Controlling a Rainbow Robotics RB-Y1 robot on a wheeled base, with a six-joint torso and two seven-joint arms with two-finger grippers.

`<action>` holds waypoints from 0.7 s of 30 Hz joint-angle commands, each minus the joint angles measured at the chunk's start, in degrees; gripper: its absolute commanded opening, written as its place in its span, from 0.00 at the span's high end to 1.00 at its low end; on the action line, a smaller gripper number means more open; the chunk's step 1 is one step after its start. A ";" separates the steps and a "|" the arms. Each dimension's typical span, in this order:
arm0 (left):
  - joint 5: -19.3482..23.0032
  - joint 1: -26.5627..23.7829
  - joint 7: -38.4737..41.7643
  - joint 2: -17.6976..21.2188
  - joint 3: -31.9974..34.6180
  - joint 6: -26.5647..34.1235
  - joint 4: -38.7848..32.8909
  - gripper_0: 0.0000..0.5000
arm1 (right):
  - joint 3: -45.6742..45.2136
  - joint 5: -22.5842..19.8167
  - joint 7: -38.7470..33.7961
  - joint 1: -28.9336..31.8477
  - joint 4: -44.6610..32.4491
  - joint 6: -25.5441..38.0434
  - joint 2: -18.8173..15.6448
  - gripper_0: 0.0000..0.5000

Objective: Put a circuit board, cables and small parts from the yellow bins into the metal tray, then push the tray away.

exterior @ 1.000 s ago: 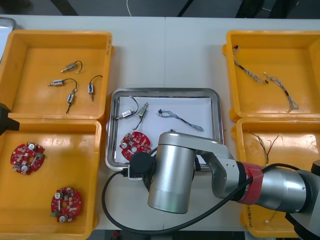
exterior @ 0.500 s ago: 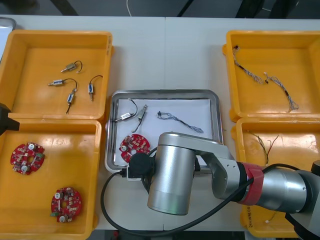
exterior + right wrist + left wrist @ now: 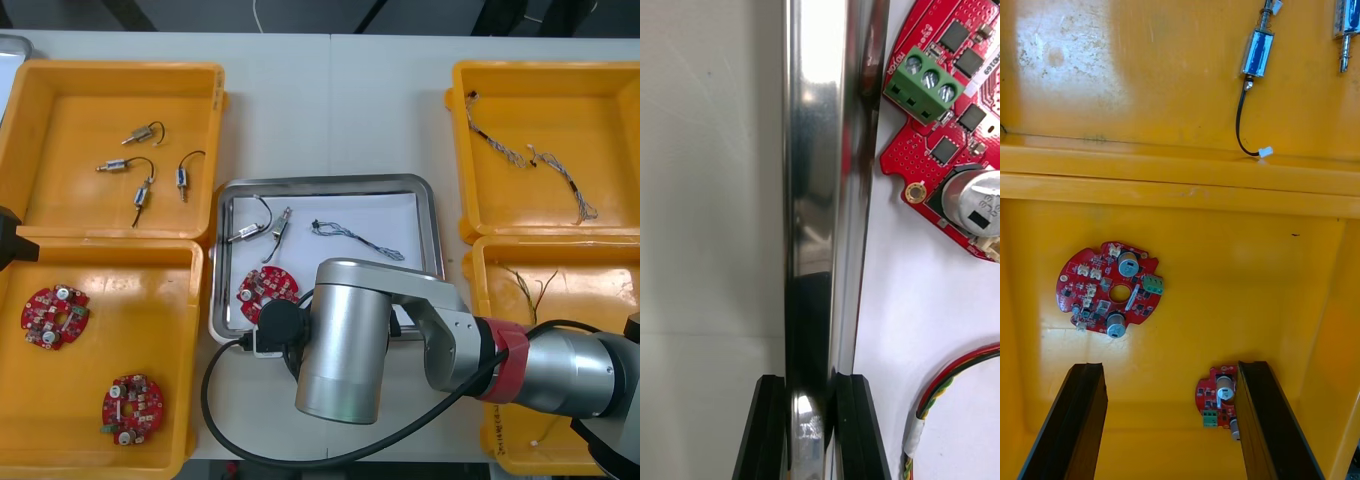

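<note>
The metal tray lies mid-table, white inside. In it are a red circuit board, small metal parts and a blue and white cable. My right gripper is shut on the tray's near rim, one finger outside and one inside. The circuit board and a red and yellow cable lie just inside that rim. In the front view the right arm covers the gripper. My left gripper hangs open over the near left bin, above two circuit boards.
The far left yellow bin holds several small metal parts. Two circuit boards lie in the near left bin. Twisted cables sit in the far right bin, red and yellow ones in the near right bin.
The tray with its contents has slid a little toward the table's far edge, and the right arm has moved with it. The left arm has stayed put.
</note>
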 commanded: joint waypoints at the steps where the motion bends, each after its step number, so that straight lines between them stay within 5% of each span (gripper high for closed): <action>1: 0.43 0.76 2.91 2.17 -0.24 0.38 -1.71 0.00 | 0.49 -1.51 -1.06 -4.01 -2.13 0.05 -1.92 1.00; 21: 0.43 0.76 2.91 2.17 -0.24 0.38 -1.71 0.00 | -1.18 -3.36 -0.53 -9.46 -0.02 -0.30 -4.29 1.00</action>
